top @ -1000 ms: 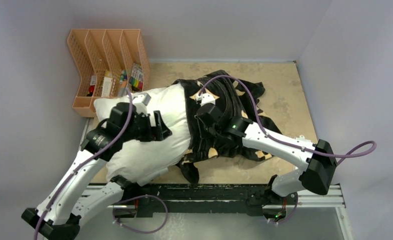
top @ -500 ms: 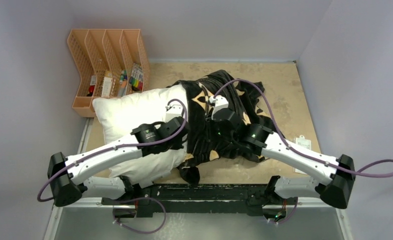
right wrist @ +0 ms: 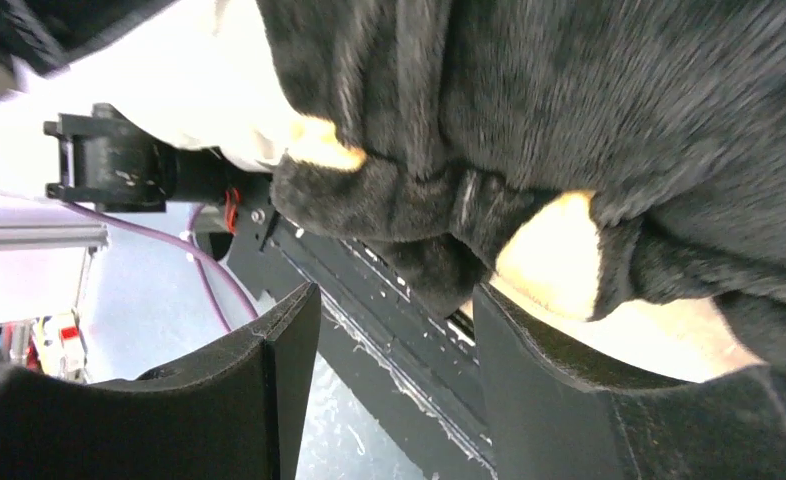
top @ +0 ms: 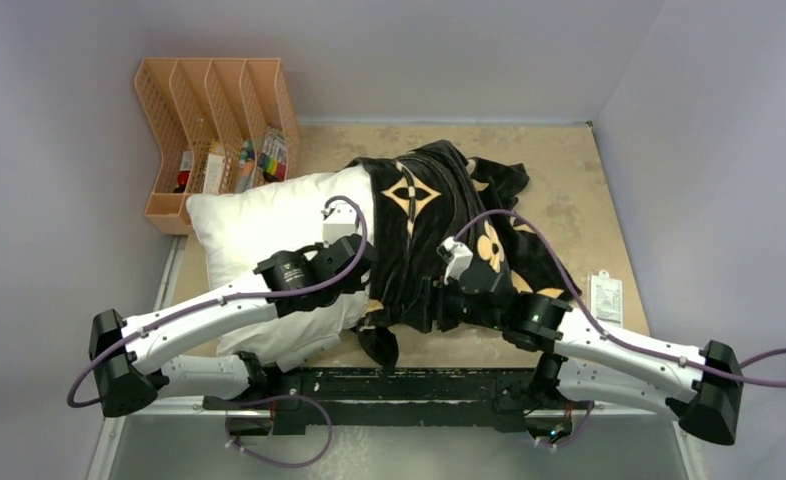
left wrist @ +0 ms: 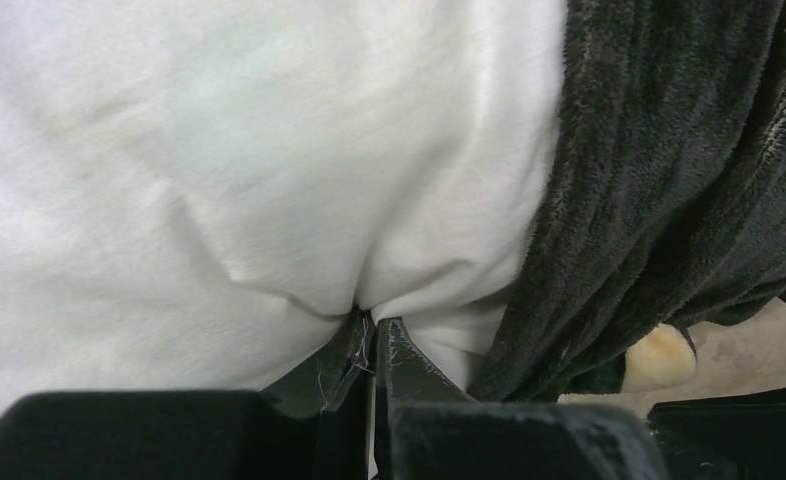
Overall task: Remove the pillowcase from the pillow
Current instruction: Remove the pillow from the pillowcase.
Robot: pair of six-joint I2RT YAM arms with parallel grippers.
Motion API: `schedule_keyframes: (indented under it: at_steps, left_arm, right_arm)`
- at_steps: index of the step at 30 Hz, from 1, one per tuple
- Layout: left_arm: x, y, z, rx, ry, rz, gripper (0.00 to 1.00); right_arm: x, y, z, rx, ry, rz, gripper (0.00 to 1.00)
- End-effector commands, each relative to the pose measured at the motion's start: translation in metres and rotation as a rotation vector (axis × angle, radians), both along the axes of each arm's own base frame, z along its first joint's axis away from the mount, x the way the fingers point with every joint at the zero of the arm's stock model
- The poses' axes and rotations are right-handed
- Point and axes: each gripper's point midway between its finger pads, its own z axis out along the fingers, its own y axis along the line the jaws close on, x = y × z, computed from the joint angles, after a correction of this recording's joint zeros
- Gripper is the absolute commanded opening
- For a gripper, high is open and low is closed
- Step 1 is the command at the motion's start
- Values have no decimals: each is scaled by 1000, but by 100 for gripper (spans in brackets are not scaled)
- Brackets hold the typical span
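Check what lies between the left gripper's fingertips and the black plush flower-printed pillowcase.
Only bulging fabric of the plain white puffy pillow, which the left gripper pinches; the black plush pillowcase begins beyond it. The left wrist view shows this.

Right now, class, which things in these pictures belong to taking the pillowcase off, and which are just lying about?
Job in hand: black plush flower-printed pillowcase; plain white puffy pillow; left end effector, pinching the pillow; right end effector, open.
Lying about: orange plastic file rack; small white card.
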Motion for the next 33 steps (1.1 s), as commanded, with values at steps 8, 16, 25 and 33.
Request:
schedule_keyframes:
  at_steps: [8, 16, 25, 33]
  left_arm:
    - [9, 16, 7, -5, -76, 53, 0]
    - [7, 22, 6, -3, -80, 69, 0]
    - [8, 108, 2, 187, -49, 278, 0]
    - [8, 115, 7, 183, -27, 285, 0]
  right_arm:
    - [28, 53, 5, 216, 31, -196, 73]
    - [57, 65, -34, 22, 50, -330, 51]
    - [72, -84, -74, -500, -139, -677, 0]
    - [81, -190, -54, -631, -118, -981, 0]
